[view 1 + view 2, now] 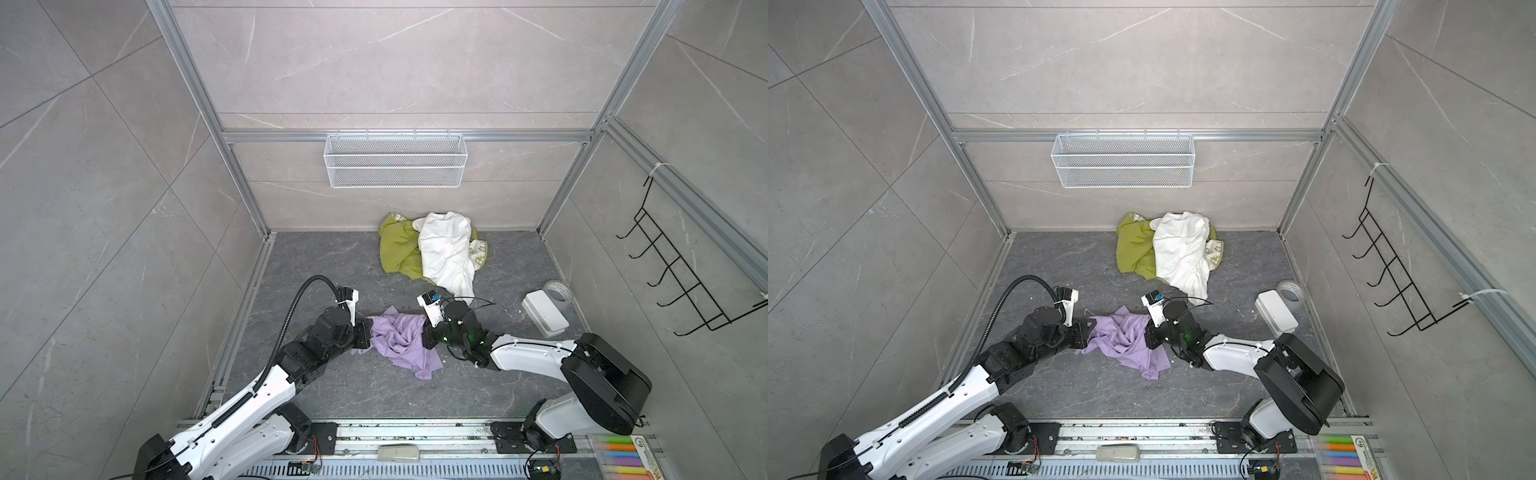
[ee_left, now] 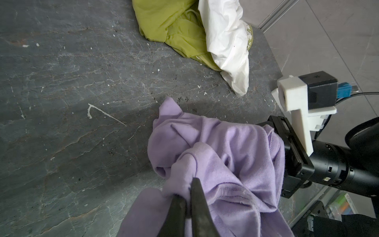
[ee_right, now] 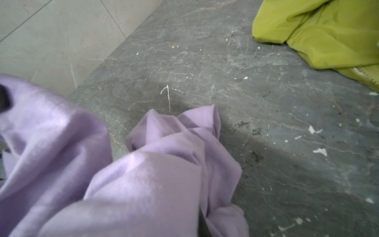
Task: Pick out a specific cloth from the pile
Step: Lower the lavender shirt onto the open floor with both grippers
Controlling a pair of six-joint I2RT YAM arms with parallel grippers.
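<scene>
Where the dark stone floor (image 1: 332,257) lies nearest the two arm bases, item one: lilac cloth (image 1: 401,340) (image 1: 1125,338), soft, plain, crumpled into folds, lying between the two grippers and well apart from the pile; one corner trails on the floor toward the near edge.

Item two: left gripper (image 1: 365,332) (image 2: 189,188), at the cloth's left edge; the left wrist view shows its dark fingers (image 2: 198,197) clenched together with a fold of lilac fabric (image 2: 225,153) pinched between them.

Item three: right gripper (image 1: 428,336) (image 1: 1150,336), at the cloth's right edge; its fingers are buried in the fabric and closed on it; in the right wrist view the bunched lilac material (image 3: 164,164) fills the near field and hides the fingers.

Item four: pile (image 1: 432,245), against the back wall, right of centre; white cloth (image 1: 449,262) uppermost; olive-green cloth (image 1: 397,249) beneath it and spread to the left; a cream cloth with green pattern (image 1: 478,254) showing only at the right edge.

Sundries: white wire basket (image 1: 395,160) hung on the back rail; roll of tape (image 1: 557,291) and white box (image 1: 544,313) side by side near the right wall; black hook rack (image 1: 681,266) on the right wall; pack of coloured markers (image 1: 619,455) at the near right corner.
</scene>
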